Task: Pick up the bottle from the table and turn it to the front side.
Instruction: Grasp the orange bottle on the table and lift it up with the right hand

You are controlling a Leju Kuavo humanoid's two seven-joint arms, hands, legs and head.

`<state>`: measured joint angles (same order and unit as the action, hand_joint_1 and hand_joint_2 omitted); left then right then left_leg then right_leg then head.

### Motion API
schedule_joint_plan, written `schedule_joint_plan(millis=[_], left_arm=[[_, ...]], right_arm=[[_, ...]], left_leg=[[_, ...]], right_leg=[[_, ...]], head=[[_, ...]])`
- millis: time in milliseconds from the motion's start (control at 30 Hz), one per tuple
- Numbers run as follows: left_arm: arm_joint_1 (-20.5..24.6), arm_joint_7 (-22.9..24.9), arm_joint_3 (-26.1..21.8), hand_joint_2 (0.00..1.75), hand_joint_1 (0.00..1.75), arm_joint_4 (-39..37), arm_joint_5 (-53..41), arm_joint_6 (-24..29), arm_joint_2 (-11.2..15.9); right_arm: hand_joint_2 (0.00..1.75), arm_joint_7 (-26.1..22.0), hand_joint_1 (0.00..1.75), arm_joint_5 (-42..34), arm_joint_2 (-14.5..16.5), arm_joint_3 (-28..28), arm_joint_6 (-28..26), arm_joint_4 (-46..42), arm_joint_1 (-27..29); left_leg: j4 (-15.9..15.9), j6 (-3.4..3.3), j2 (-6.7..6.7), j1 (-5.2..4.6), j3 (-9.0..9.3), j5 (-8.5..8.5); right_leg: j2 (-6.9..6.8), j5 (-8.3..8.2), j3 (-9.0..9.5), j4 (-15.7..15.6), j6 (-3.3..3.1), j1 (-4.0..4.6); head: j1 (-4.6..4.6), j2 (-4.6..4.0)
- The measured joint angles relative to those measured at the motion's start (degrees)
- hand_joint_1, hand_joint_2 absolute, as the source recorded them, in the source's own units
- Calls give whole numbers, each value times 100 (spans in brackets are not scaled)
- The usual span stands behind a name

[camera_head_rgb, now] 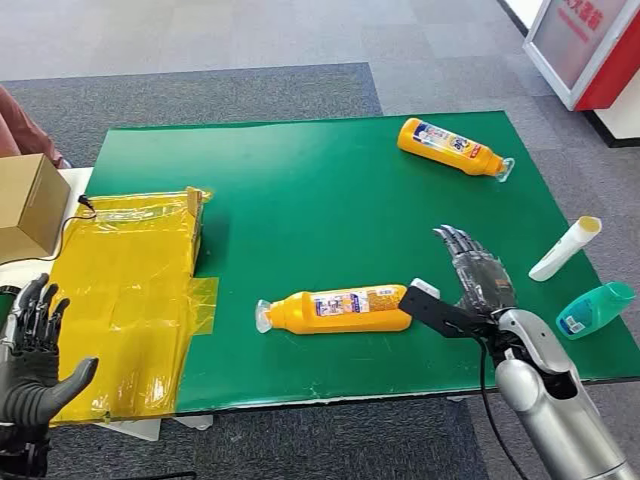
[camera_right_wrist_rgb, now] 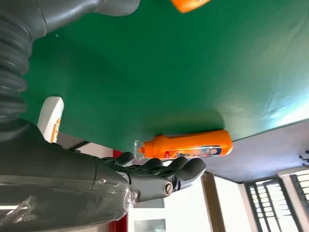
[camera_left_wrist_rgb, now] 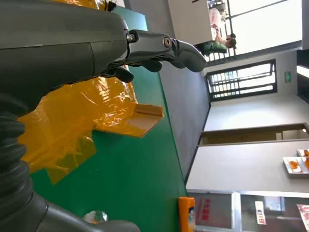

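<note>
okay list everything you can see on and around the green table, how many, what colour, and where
Orange bottles: two, orange with clear caps, lying on their sides; one near the front edge, one at the far right.
White tube: one, white with a yellowish cap, lying at the table's right edge.
Teal bottle: one, teal, lying at the right edge, nearer the robot than the tube.
Green mat: one, green, covering the table.
Yellow plastic sheet: one, yellow, over the table's left end.
Cardboard box: one, brown, far left.
Red and white stand: one, on the floor, far right.
Left hand: dark, fingers apart, empty, at the near left.
Right hand: dark, fingers spread, empty, beside the near bottle's base.
</note>
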<state>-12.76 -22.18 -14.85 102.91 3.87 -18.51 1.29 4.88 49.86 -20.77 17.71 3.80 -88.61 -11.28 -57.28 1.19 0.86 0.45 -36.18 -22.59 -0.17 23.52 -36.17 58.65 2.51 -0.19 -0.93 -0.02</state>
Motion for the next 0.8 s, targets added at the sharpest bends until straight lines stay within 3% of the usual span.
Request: schedule_joint_plan(millis=[333, 800], left_arm=[[-46, -16, -3, 175, 0, 56, 23, -71, -42], [-126, -20, -66, 175, 0, 58, 150, -129, -185]], right_arm=[[175, 69, 0, 63, -123, 651, 238, 296, -302], [175, 68, 0, 58, -152, 1151, 404, 823, -606]], left_leg=[[0, 1, -2, 0, 0, 2], [0, 0, -4, 0, 0, 1]], right_leg=[[-2, 0, 1, 0, 0, 1], [-4, 0, 1, 0, 0, 0]], head=[[-1, 0], [-1, 0]])
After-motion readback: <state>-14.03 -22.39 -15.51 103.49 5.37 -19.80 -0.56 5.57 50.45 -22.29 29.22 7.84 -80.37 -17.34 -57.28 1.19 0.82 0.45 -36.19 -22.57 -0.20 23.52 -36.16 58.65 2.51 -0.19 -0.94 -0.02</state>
